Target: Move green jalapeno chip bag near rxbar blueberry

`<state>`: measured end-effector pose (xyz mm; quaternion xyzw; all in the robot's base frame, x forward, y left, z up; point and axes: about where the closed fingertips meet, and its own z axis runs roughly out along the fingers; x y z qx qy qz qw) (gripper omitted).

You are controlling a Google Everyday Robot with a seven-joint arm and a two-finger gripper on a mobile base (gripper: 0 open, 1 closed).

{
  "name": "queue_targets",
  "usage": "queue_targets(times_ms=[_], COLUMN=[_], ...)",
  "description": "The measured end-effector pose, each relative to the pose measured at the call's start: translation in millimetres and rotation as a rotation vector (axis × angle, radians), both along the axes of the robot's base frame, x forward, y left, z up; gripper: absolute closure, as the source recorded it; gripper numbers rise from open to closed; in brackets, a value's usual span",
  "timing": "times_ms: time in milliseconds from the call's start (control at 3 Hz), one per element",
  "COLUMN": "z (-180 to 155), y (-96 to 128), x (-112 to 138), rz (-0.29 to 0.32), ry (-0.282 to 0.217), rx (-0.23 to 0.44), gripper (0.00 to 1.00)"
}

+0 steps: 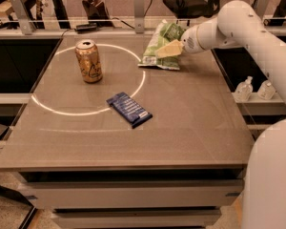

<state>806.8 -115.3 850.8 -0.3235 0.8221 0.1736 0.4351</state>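
The green jalapeno chip bag (154, 51) lies crumpled at the far right of the table, light green and white. My gripper (168, 50) reaches in from the right and rests on the bag's right side, partly covering it. The rxbar blueberry (128, 109) is a flat dark-blue bar with white lettering. It lies near the table's middle, well in front and to the left of the bag, and apart from the gripper.
A gold drink can (88, 61) stands upright at the far left, inside a white circle marked on the brown table (195, 123). Two small clear bottles (252, 88) stand on a shelf beyond the right edge. A rail runs behind the table.
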Motion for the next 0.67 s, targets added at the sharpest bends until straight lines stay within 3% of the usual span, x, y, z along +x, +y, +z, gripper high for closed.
queue_targets(times_ms=[333, 667], z=[-3.9, -2.7], y=[3.2, 4.6], x=[3.0, -2.8], rz=[0.009, 0.072], ry=[0.007, 0.003], rx=[-0.018, -0.011], gripper=[0.65, 0.87])
